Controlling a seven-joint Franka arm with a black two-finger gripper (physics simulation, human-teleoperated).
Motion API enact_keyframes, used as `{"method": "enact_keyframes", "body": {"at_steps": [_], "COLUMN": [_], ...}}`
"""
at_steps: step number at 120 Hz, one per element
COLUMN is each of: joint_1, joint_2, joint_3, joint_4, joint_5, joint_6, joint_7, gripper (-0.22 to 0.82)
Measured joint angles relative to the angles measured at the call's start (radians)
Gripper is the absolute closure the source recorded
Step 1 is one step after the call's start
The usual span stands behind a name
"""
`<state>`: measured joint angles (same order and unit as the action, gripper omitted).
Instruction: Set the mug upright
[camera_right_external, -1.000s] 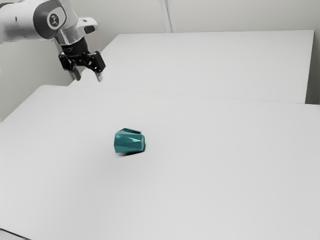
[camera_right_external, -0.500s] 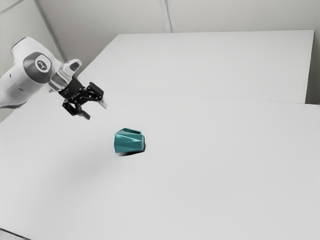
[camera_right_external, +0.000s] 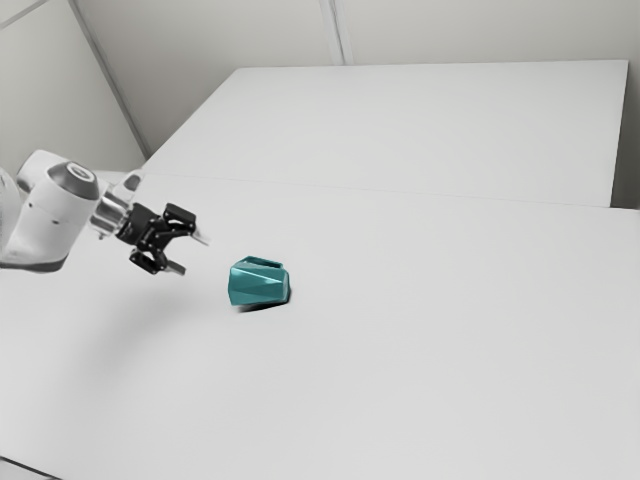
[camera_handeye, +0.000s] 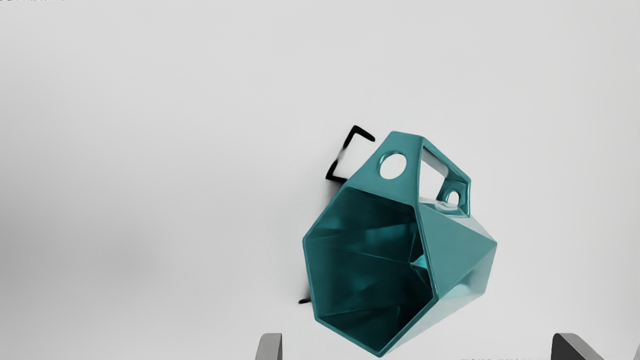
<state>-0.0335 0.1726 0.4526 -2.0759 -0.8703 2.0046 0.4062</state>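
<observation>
The gripper (camera_right_external: 190, 256), fingers parted and holding nothing, is positioned near the teal mug (camera_right_external: 259, 284), which lies on its side on the white table (camera_right_external: 400, 370), mouth facing the gripper.

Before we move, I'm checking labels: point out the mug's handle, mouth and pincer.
Handle (camera_handeye: 408, 145): wrist view, panel beside its round hole.
Mouth (camera_handeye: 367, 272): wrist view, inner wall.
Pincer (camera_right_external: 193, 255): exterior view, midway between fingertips.

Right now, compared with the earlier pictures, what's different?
The gripper has come down toward the table and tilted over, so its open fingers now point more toward the mug. Nothing has been taken hold of or let go. The mug stayed where it was, lying on its side.
</observation>
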Motion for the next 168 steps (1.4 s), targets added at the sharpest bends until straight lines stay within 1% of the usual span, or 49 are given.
{"method": "enact_keyframes", "body": {"at_steps": [21, 58, 118, 129, 139, 145, 168], "joint_1": [0.012, -0.003, -0.034, -0.046, -0.053, -0.055, -0.057], "joint_2": [0.065, 0.130, 0.169, 0.179, 0.189, 0.194, 0.196], "joint_3": [0.000, -0.002, -0.012, -0.015, -0.017, -0.017, -0.017], "joint_4": [-0.001, 0.000, 0.017, 0.024, 0.027, 0.032, 0.041], "joint_5": [-0.085, -0.207, -0.339, -0.355, -0.366, -0.371, -0.378], "joint_6": [-0.048, -0.087, -0.092, -0.089, -0.087, -0.086, -0.084], "joint_7": [0.101, 0.233, 0.360, 0.374, 0.385, 0.391, 0.408], "gripper": [0.02, 0.03, 0.04, 0.06, 0.10, 0.14, 0.47]}}
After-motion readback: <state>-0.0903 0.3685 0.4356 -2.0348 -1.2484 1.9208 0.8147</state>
